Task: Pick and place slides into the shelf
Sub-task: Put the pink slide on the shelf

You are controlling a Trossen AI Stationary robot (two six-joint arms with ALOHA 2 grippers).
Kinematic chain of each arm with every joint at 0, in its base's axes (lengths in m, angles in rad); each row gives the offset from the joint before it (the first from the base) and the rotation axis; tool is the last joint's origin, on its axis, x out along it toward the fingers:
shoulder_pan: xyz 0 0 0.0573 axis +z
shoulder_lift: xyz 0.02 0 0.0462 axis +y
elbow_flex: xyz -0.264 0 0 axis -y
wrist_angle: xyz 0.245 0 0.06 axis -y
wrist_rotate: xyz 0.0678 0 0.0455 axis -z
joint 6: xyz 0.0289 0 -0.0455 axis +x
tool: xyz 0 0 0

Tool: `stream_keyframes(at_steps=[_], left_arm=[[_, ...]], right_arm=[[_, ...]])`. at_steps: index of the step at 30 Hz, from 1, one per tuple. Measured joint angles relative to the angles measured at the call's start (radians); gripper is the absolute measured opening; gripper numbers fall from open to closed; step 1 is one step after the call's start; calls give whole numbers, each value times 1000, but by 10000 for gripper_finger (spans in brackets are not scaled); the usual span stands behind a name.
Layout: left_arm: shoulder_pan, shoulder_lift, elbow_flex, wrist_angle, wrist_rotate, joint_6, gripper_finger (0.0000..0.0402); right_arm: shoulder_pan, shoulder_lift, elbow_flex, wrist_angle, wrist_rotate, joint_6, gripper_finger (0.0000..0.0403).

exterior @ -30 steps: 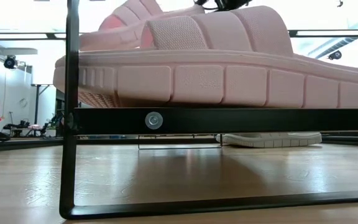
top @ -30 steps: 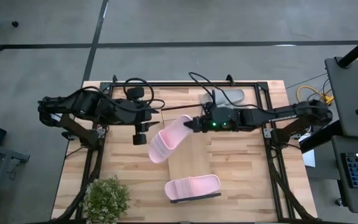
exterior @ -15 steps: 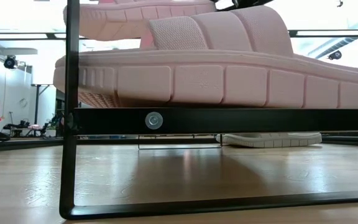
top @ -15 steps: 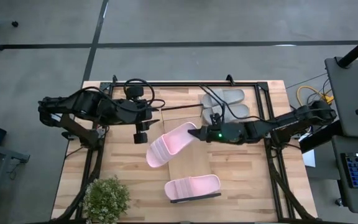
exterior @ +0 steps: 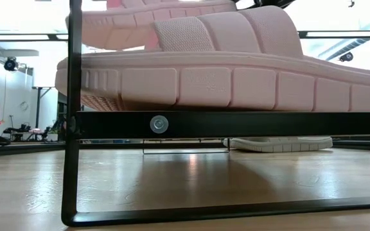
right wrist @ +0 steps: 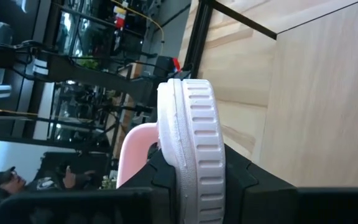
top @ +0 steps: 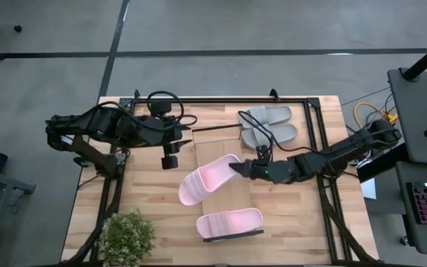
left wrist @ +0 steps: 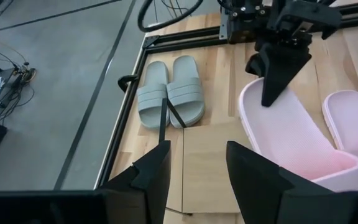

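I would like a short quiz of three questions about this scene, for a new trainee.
1. True or false: the right gripper is shut on a pink slide.
2. How many slides lie on the shelf already? A) none B) one C) two
3. Where is the grey pair?

Key: 1. True, it grips the heel end. 2. B, one pink slide. 3. On the tabletop, at the far right corner, beside the shelf.

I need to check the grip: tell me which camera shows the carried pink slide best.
The high view: the whole pink slide shows, its heel in the right gripper above the shelf. The left wrist view shows most of it; the right wrist view, its clamped edge and part of its strap; the low view, the side of its sole and some of its strap.
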Motion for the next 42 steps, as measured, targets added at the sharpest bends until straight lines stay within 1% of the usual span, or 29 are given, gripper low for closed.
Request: stream_keyframes(at_steps=[3, 8, 12, 26, 32, 36, 42], left_arm=[[2, 0, 0, 0, 0, 0, 140], [3, 0, 0, 6, 0, 1, 140], [4, 0, 0, 26, 0, 1, 140], [4, 0, 0, 27, 1, 3, 140], [4, 0, 0, 35, 1, 3, 140], [4, 0, 0, 52, 1, 4, 140], [4, 0, 0, 58, 2, 20, 140]], right_arm=[[16, 0, 0, -1, 18, 5, 56], [44, 0, -2, -9, 88, 40, 56], [62, 0, -8, -8, 113, 58, 56], [185, 2, -72, -31, 249, 223, 56], [198, 2, -72, -47, 273, 249, 56], [206, 2, -72, -48, 327, 263, 56], [216, 12, -71, -49, 330, 269, 56]])
